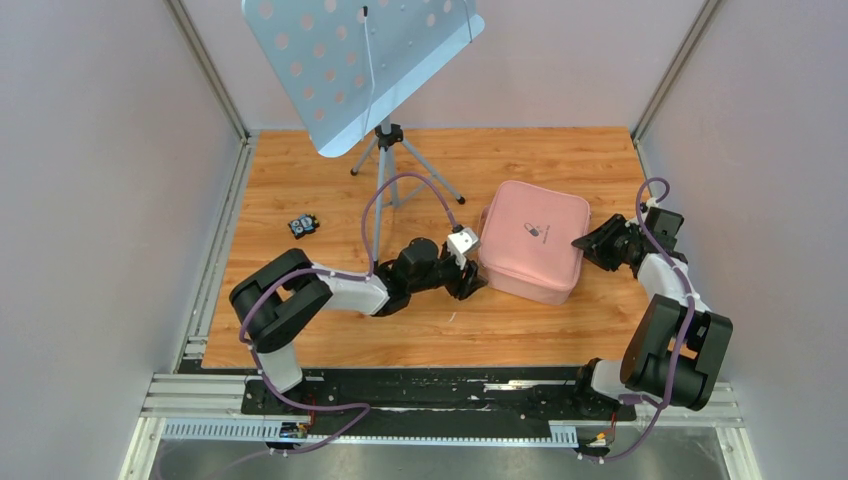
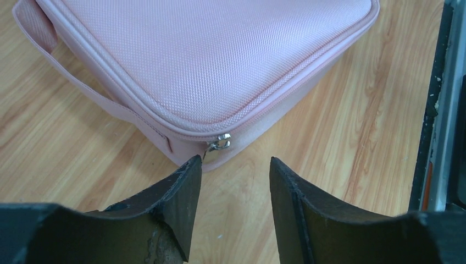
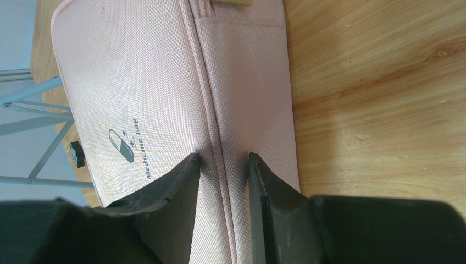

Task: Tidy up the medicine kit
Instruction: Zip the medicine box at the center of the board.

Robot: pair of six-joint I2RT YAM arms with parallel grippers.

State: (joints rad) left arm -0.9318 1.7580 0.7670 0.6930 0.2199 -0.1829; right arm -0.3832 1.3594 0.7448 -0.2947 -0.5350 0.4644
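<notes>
The pink soft rectangular zip case, the medicine kit [image 1: 530,240], lies shut on the wooden desk [image 1: 300,180], right of centre, lid up with its pill logo showing. The left claw [image 2: 233,165] sits low at the near-left corner with its jaws apart and nothing between them. The small silver metal zip pull [image 2: 220,144] hangs just ahead of the left finger. The job here looks like opening the zip, so the claw should shift a touch left to put that tab squarely in the gap, then pinch the tab itself and not the fabric. The right claw [image 3: 224,159] straddles the zip seam on the right side of the case. Whether it actually pinches the seam, I cannot tell. It should brace firmly so the soft case doesn't slide with the pull.
</notes>
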